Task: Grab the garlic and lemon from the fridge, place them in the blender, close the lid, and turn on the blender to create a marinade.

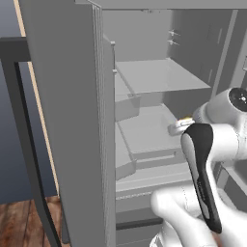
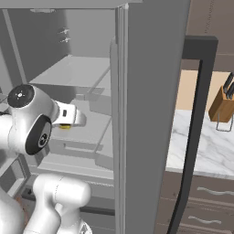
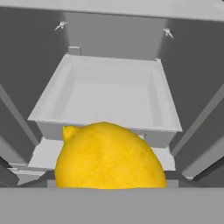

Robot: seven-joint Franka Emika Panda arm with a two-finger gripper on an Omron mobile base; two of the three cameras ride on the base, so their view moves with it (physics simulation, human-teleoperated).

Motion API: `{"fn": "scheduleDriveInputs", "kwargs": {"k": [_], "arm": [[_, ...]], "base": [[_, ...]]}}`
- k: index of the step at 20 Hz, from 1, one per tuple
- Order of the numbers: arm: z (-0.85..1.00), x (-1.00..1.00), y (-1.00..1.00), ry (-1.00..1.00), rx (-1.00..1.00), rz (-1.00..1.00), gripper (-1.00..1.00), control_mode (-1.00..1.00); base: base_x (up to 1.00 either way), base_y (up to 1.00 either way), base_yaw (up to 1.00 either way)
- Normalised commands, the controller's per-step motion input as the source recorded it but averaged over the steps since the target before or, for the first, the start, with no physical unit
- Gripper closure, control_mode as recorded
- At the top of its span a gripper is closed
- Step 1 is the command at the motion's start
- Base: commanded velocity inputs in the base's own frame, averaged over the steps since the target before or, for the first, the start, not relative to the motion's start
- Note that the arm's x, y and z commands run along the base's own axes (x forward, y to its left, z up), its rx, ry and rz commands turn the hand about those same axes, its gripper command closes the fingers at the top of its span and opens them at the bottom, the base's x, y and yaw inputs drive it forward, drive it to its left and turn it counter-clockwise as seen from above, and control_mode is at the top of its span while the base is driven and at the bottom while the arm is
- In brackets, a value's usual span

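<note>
Lemon [image 3: 109, 157] is held in the gripper, dead ahead of the hand and very close, nub end pointing up-left in hand view; gripper [image 2: 73, 121] jaws probably wide.

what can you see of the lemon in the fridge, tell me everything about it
The lemon is bright yellow with a finely dimpled skin and a small blunt nub at its upper left in the hand view. It looms large at the bottom of that view, its lower part cut off, in front of a pale grey drawer inside the fridge. From the right base view only a yellow sliver peeks out under the hand, held in the gripper. It touches the gripper jaws.
</note>
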Motion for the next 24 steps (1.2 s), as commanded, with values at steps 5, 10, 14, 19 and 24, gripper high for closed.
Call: {"fn": "scheduleDriveInputs", "kwargs": {"k": [5, 10, 14, 19, 24], "arm": [[0.0, -0.19, -0.07, -0.02, 0.0, 0.0, 1.0, -1.0], [0.0, -0.47, -0.03, -0.07, 0.0, 0.0, 1.0, -1.0], [0.01, -0.14, 0.0, -0.02, 0.0, 0.0, 1.0, -1.0], [0.0, 0.0, 0.0, 0.0, 0.0, 0.0, 1.0, 1.0], [0.0, 0.0, 0.0, 0.0, 0.0, 0.0, 1.0, 1.0]], "base": [[0.0, 0.0, 0.0], [0.0, 0.0, 0.0], [0.0, 0.0, 0.0], [-0.36, -0.07, 0.0], [-0.97, -0.41, 0.1]]}}
